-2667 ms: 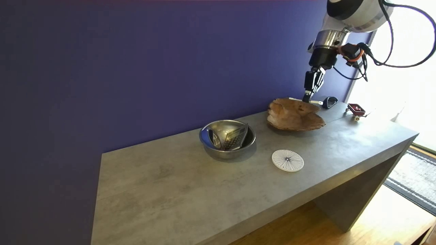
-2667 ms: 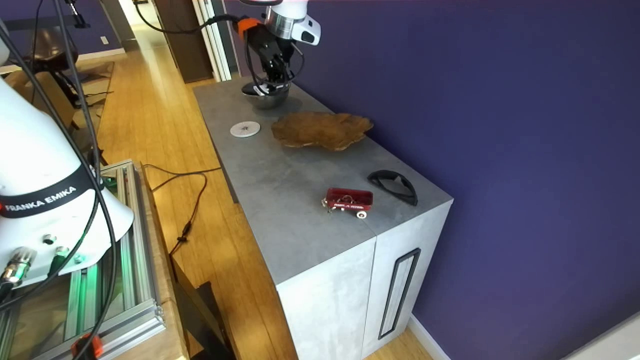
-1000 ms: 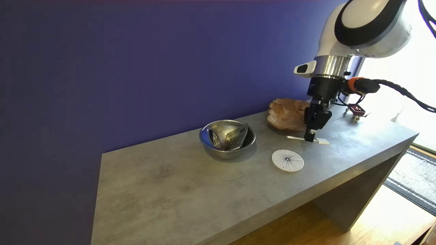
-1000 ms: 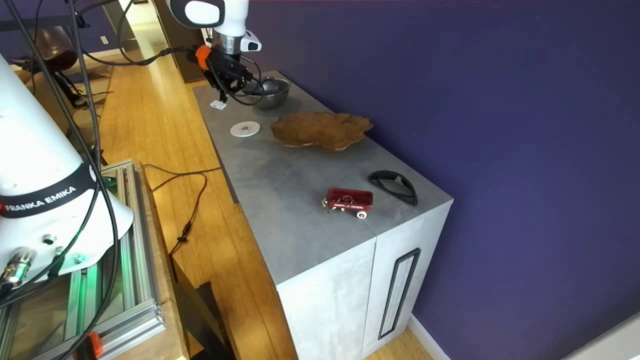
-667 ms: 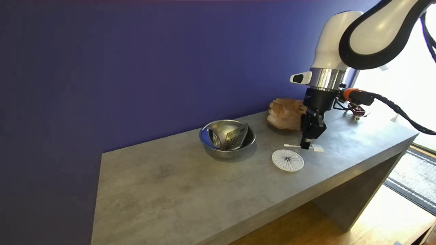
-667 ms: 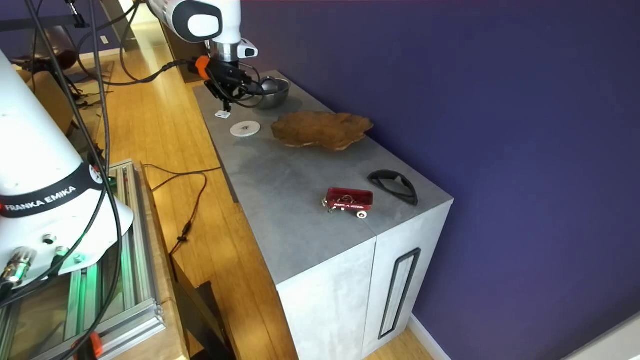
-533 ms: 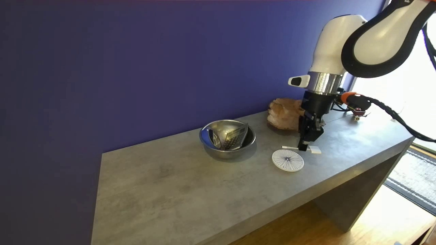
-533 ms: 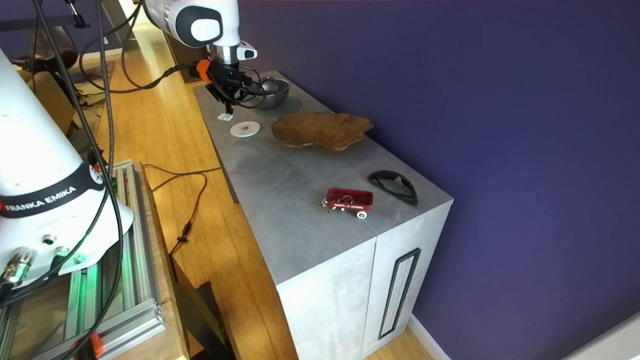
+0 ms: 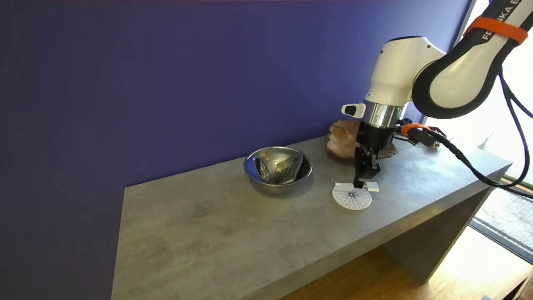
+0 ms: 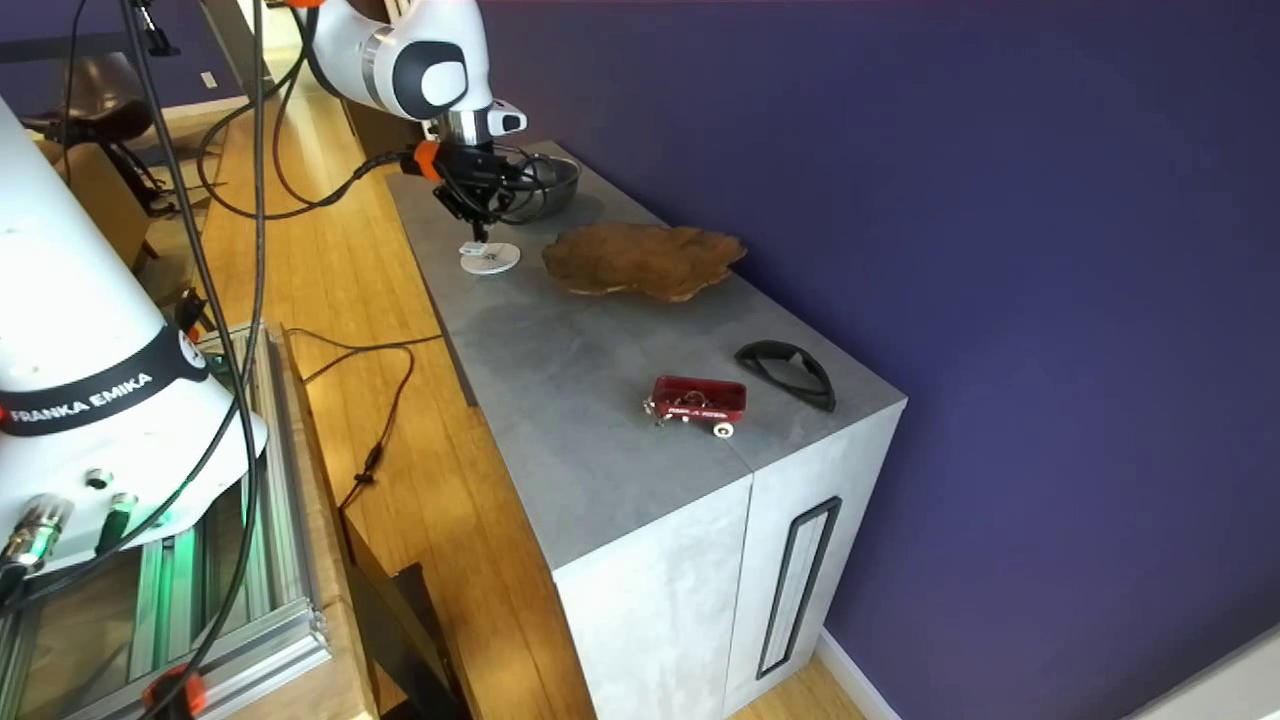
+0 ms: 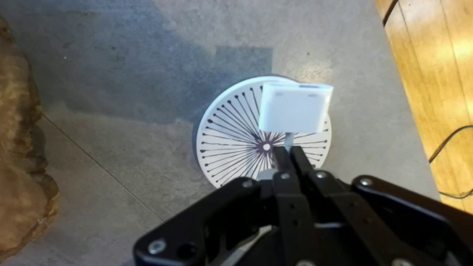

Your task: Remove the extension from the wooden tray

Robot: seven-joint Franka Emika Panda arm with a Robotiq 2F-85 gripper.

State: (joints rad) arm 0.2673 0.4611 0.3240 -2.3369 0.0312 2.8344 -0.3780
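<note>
The white extension (image 11: 295,107) is now brought over the white disc (image 11: 225,147), its thin lead (image 11: 289,140) pinched in the narrowed hand (image 11: 290,151). With the wooden tray (image 10: 645,262) resting near the wall-side edge of the worktop (image 10: 600,390), removal seems nearly complete — only release appears needed. In the earlier frame, the extension is seen beside the disc instead.

Purple wall (image 9: 166,91) — grey counter (image 9: 200,241)

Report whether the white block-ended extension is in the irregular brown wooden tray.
Out: the black gripper holds the extension over the round white disc, apart from the tray.
</note>
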